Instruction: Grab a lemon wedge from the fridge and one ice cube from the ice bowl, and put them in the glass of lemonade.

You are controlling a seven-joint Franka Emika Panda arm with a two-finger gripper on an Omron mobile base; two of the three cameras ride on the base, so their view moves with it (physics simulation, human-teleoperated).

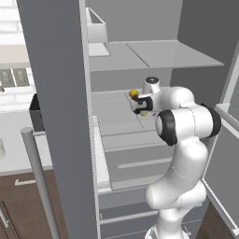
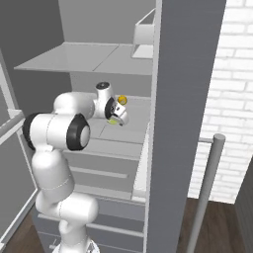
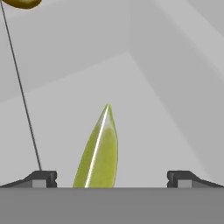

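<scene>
Slim yellow-green lemon wedge (image 3: 99, 153) on the grey fridge shelf (image 3: 144, 96), long axis pointing straight away from the two-finger gripper (image 3: 109, 178), lying between spread, empty finger tips (image 3: 41, 177), left of centre.

A kitchen: open fridge (image 1: 56, 93) (grey); brown cabinets (image 1: 23, 205); white brick wall (image 2: 232, 99).

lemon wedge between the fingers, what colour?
Yellow-green, with a pale whitish ridge along its edge. The lemon wedge shows best in the hand view.
</scene>
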